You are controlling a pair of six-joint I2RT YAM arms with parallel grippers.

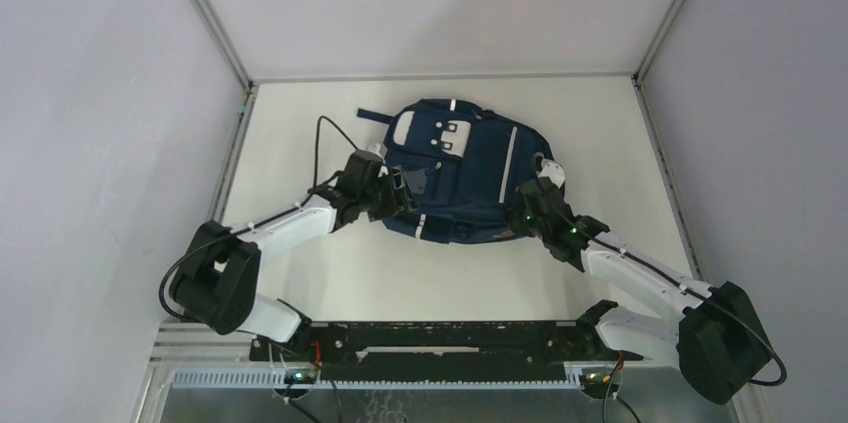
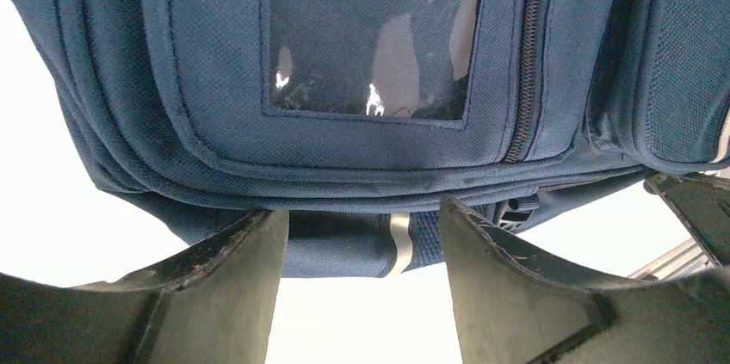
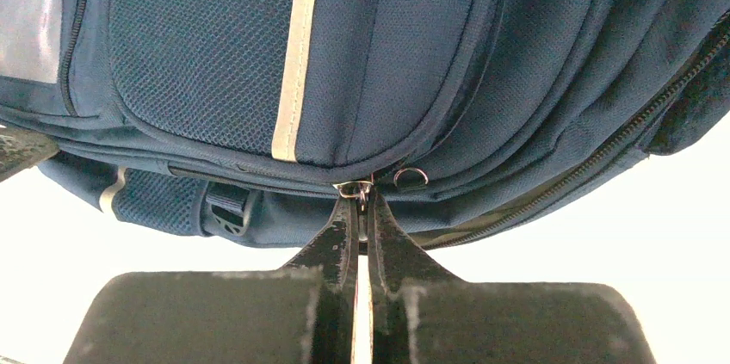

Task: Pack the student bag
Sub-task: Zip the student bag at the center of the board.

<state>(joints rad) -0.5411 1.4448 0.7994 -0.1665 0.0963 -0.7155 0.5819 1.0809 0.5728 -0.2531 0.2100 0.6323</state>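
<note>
The student bag (image 1: 480, 183) was matt woven cloth with a mesh panel (image 3: 198, 46); its window (image 2: 370, 37) was glossy clear plastic, its zip pull (image 3: 357, 190) shiny metal. The right pincer (image 3: 361, 209) looked matt and scuffed. The tabletop (image 1: 420, 273) was smooth.

The left tool (image 2: 361, 209), jaws apart, faces the student bag's (image 2: 215, 123) front at close range.

We reach our left arm (image 1: 285, 223) far and rightward, the left gripper (image 2: 361, 219) with jaws spread wide. Our right arm (image 1: 640, 273) reaches far and leftward, the right gripper (image 3: 361, 209) clamped on a zipper pull (image 3: 361, 189).
</note>
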